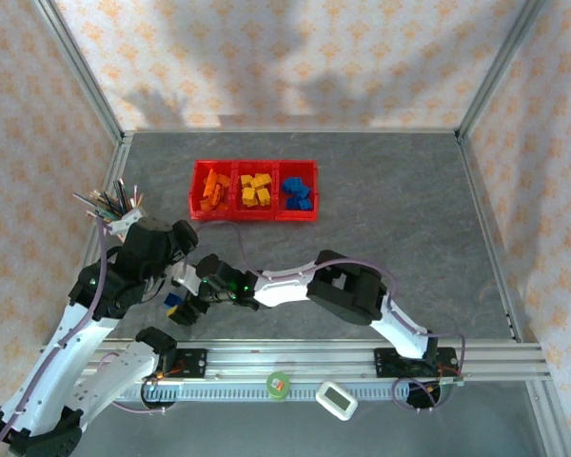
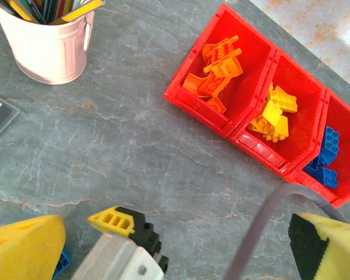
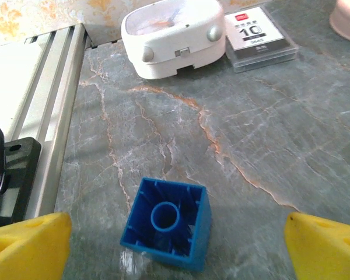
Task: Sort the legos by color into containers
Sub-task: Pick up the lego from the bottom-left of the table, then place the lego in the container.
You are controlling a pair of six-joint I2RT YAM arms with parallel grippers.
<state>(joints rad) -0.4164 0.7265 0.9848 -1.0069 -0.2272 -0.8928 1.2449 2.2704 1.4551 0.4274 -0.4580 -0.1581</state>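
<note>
A blue cube lego (image 3: 166, 224) lies upside down on the table, its hollow underside facing up. My right gripper (image 3: 175, 248) is open, with one yellow finger on each side of the cube and clear of it. From above, the cube (image 1: 173, 301) sits at the tip of the right gripper (image 1: 184, 307), near the left arm. My left gripper (image 2: 178, 251) is open with no brick in it, and the right gripper's fingers (image 2: 114, 220) show between its own. The red containers (image 1: 252, 215) hold orange legos (image 2: 217, 69), yellow legos (image 2: 274, 114) and blue legos (image 2: 325, 156), one colour per bin.
A pink pencil cup (image 2: 46, 44) stands at the left. A white timer (image 3: 174, 35) and a clear case marked 10 (image 3: 259, 32) lie beyond the cube. An aluminium rail (image 3: 52, 116) runs along the near edge. Open table lies between the arms and the tray.
</note>
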